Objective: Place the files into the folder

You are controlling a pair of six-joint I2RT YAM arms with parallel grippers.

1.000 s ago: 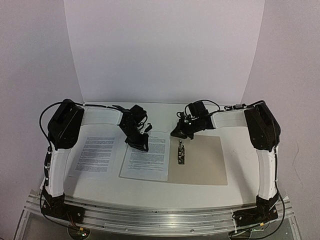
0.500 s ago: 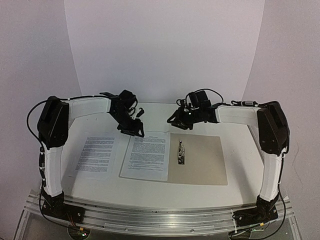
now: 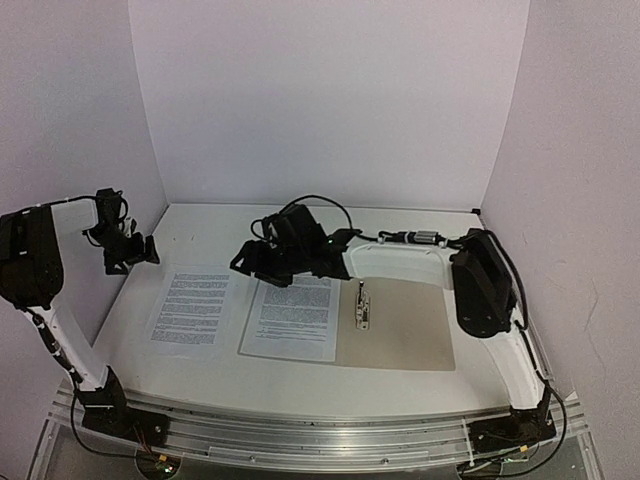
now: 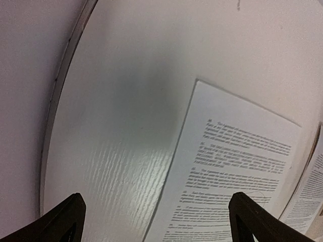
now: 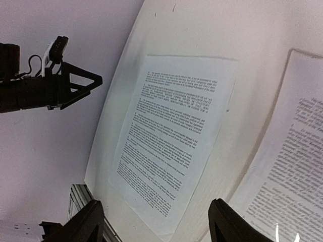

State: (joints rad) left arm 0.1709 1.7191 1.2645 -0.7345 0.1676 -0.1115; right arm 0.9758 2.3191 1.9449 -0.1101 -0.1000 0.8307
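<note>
Approach: right gripper (image 3: pixel 245 267), jaws apart, empty, hovers over 11 o'clock corner of inner file (image 3: pixel 292 317); outer file (image 3: pixel 190 310) lies at 9 o'clock of folder (image 3: pixel 400 325). Next likely needs edge pinch. Idle left gripper (image 3: pixel 135 252) apart.

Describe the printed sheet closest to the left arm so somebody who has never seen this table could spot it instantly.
On the white table, find the tan folder with its metal clip. Two printed sheets lie left of the clip. The left sheet is the outer one, alone on bare tabletop near the left wall; the other sheet touches the folder.
</note>
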